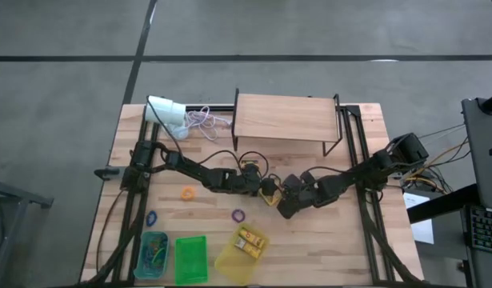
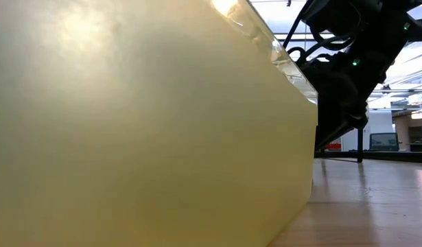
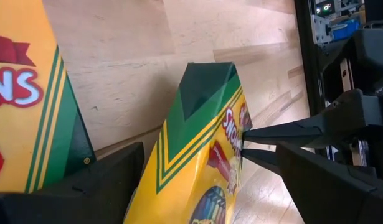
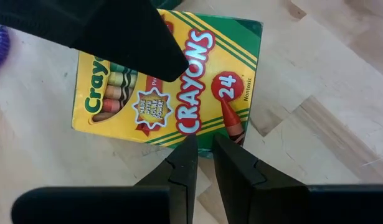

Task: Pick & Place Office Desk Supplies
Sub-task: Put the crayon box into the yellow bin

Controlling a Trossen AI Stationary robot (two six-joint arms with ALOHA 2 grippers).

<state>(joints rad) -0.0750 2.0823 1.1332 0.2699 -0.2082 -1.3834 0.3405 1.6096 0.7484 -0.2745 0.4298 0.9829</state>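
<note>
Pale wood-grain tabletop (image 1: 326, 240), glossy yellow-and-green cardboard crayon box (image 4: 179, 81) tilted up mid-table, left gripper (image 1: 258, 186) spread wide straddling it, right gripper (image 4: 202, 155) pinching its edge.

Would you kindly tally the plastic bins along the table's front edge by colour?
Blue bin: 1
Green bin: 1
Yellow bin: 1
Total: 3

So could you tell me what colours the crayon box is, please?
Yellow with green chevron stripes on the crayon box; right wrist view.
</note>
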